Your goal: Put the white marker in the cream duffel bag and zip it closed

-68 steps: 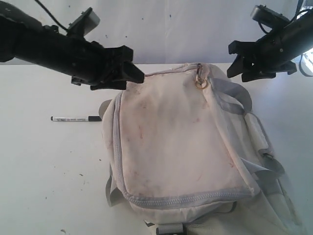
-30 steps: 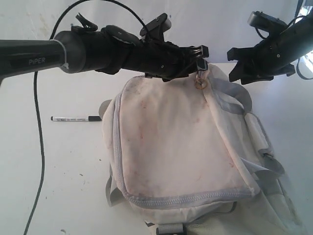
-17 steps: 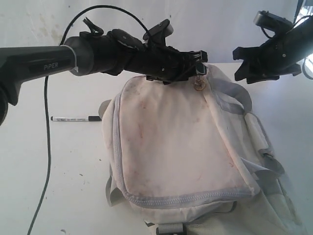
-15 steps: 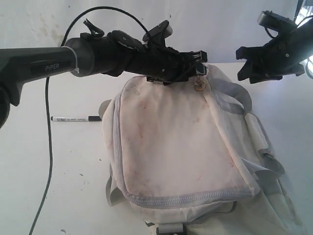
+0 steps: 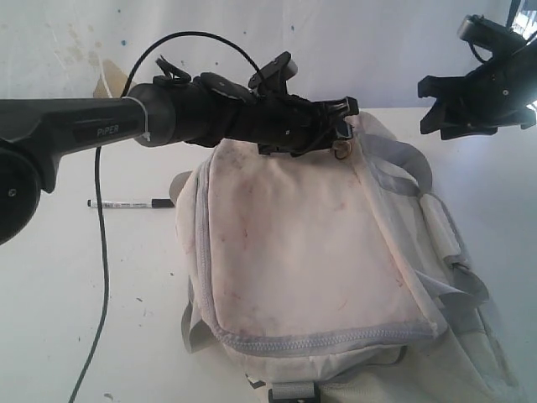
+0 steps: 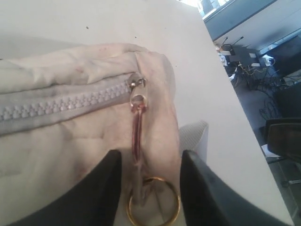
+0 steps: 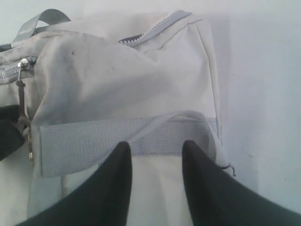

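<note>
white marker (image 5: 130,203) lies flat on the table (image 5: 84,294), left of centre in the exterior view, outside the cream duffel bag (image 5: 302,243). Its black cap end points at the bag's left edge and sits just beside it; we can't tell if they touch. Nothing holds it.

Bag fills the centre and lower right of the exterior view, with reddish stains on the fabric and a grey handle (image 5: 403,168) looping off its upper right.

Left tool (image 5: 342,126) is at the bag's top edge, upper centre of that frame. In the left wrist view we see the left tool (image 6: 150,157) spread, one finger (image 6: 101,193) on each side of the zipper pull. The pull is a reddish-brown strap (image 6: 138,127) hanging from the slider (image 6: 137,84), with a gold ring (image 6: 154,207) on its end. Ring sits between the fingers, very near one of them, not pinched. Zipper (image 6: 61,103) teeth on the stretch we see there are meshed up to the slider.

Right tool (image 5: 424,107) hangs in the upper right of the exterior view, above the table and apart from the bag. In the right wrist view the right tool (image 7: 155,146) is spread with nothing between its fingers. It sits over the bag's end, which has a grey webbing strap (image 7: 84,143) across it.

Black cable (image 5: 101,252) from the left arm drapes down over the table at the left.
</note>
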You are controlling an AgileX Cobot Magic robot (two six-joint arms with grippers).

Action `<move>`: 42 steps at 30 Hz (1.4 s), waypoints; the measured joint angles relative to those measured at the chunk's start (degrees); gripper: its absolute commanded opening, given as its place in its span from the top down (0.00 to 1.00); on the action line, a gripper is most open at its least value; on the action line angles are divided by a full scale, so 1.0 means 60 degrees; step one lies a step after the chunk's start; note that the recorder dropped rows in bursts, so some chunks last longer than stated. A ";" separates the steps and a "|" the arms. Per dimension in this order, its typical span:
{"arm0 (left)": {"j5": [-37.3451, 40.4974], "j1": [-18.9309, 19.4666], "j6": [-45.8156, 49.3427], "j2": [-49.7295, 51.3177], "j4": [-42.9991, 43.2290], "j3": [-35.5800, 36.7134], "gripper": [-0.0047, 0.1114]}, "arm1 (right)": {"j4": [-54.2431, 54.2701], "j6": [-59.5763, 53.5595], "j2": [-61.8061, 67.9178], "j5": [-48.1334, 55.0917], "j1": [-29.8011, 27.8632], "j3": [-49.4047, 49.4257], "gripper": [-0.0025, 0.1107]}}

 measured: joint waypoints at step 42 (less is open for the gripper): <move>0.3928 0.1108 0.0461 0.0439 0.1143 -0.1038 0.96 | 0.3926 -0.3417 0.0762 0.1815 0.0000 0.0000 0.68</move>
